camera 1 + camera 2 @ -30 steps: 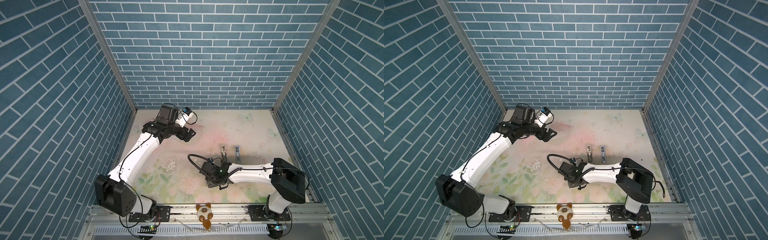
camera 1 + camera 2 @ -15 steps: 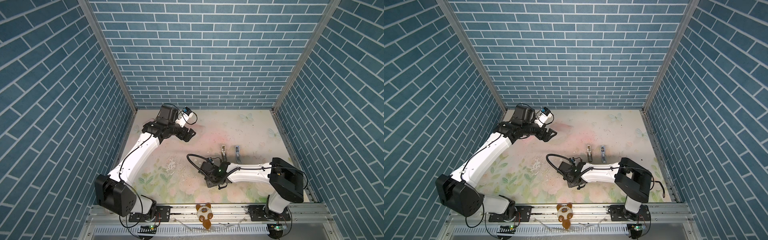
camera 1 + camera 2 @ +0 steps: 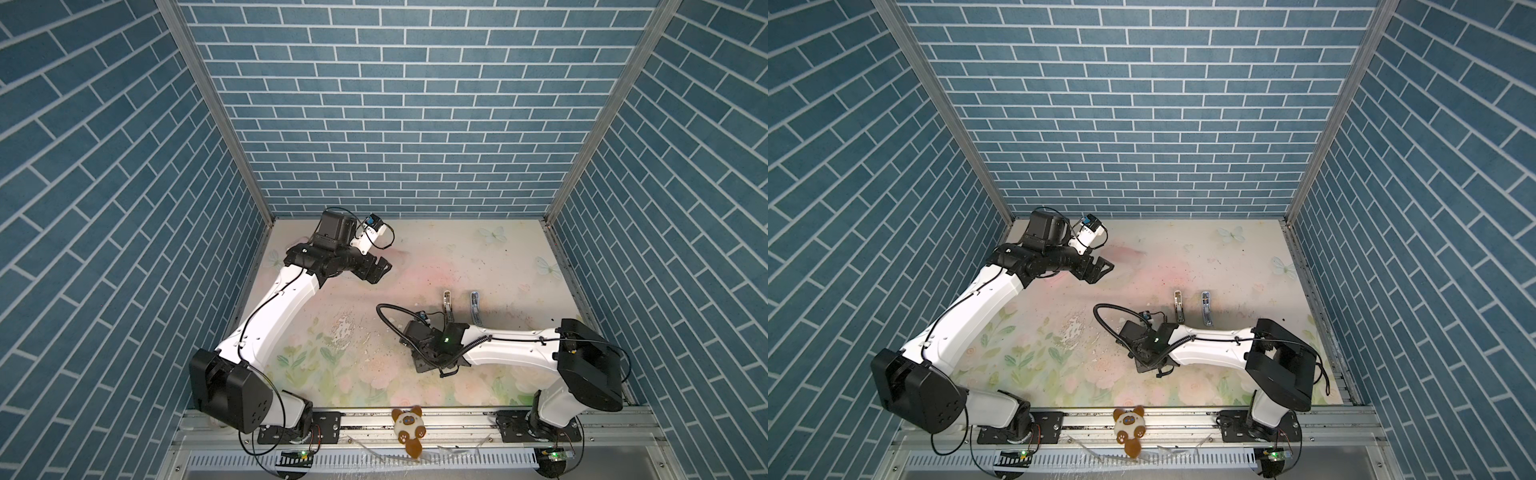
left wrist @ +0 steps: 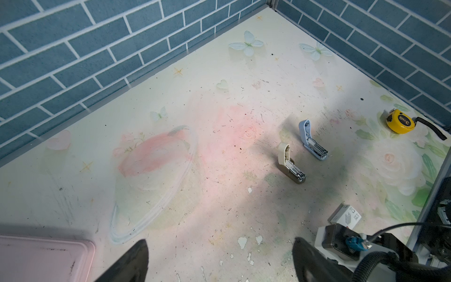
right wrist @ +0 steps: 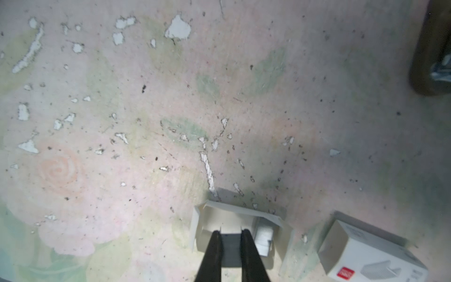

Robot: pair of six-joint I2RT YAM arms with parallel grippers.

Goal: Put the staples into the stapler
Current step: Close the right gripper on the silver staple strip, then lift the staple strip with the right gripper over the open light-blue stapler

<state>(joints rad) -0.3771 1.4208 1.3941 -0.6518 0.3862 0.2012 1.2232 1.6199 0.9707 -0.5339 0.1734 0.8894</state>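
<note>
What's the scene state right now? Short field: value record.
left gripper: open, empty, held up
right gripper: shut on staples, inside card tray
sleeve: white, red mark, lying beside the tray, not touching it
staplers: cream stapler and blue stapler, both hinged open, side by side
loading: not done; strip is at the tray
other: yellow tape measure, pink board
</note>
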